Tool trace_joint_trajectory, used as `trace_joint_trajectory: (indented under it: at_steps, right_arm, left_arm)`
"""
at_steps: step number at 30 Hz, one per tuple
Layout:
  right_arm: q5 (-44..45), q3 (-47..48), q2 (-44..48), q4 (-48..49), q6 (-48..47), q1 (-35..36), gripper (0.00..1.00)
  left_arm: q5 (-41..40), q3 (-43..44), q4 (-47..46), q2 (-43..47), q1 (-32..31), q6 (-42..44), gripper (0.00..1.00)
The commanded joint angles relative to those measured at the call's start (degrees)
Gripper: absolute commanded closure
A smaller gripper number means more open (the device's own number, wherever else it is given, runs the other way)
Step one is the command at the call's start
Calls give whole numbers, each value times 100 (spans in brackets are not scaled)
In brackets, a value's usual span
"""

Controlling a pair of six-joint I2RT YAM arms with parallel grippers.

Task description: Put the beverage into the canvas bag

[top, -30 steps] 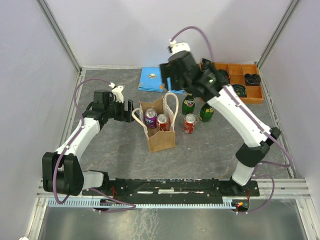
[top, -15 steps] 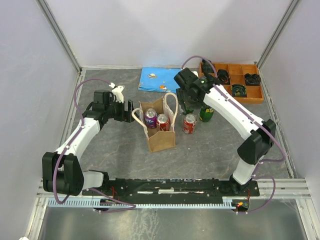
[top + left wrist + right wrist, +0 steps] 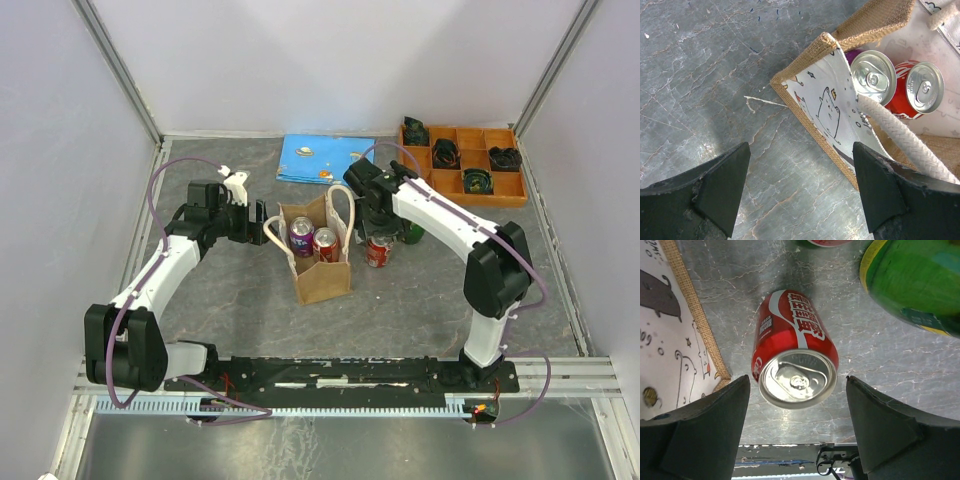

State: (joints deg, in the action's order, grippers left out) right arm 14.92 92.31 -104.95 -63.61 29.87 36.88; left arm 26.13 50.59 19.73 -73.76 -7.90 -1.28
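The tan canvas bag (image 3: 322, 272) stands upright at mid-table with cream handles; a purple can (image 3: 300, 233) and a red can (image 3: 326, 243) stand inside it. In the left wrist view, the bag (image 3: 826, 107) shows its printed white lining and both can tops. A red cola can (image 3: 378, 251) stands on the table just right of the bag. My right gripper (image 3: 374, 218) is open directly above that can (image 3: 795, 352), a finger on each side, not touching. My left gripper (image 3: 257, 222) is open at the bag's left handle (image 3: 900, 137), holding nothing.
A green bottle (image 3: 411, 232) stands just right of the red can and close to my right fingers (image 3: 920, 285). An orange compartment tray (image 3: 498, 192) with black parts sits back right. A blue flat item (image 3: 320, 160) lies behind the bag. Enclosure walls surround the table.
My right arm has swung down from high behind the bag to just above the red can on the table. The left arm and the bag have not moved.
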Motion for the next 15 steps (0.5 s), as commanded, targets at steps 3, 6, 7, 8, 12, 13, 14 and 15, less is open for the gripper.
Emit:
trace_joint_trajectory:
  at_steps: [3,6,7,8,12,13,14,15]
  right_arm:
    - [-214,-262,-106,406,85,-110,15]
    - [-225,-354,-136,449,100,-129,17]
    - [-227,-376,-140,454,98,-135,18]
    - [-228,-392,-140,451,99,-143,21]
    - [-235,-429,-93,487,98,-144,39]
    - [-247,-439,-77,495,98,-145,45]
    - [-263,-431,-75,492,94,-146,51]
    - [-288,-428,-73,478,90,-144,58]
  left_arm:
    - [173,40,-21,101,-33,321,10]
    - [171,44,-17,98,-35,321,10]
    - [177,47,-21,98,-28,321,10]
    - [179,41,-21,98,-31,321,10]
    - [181,62,-13,90,-35,321,10]
    - [180,69,-13,90,-30,321,10]
    - [188,72,-8,85,-31,321,10]
    - [191,74,-12,81,-29,321,10]
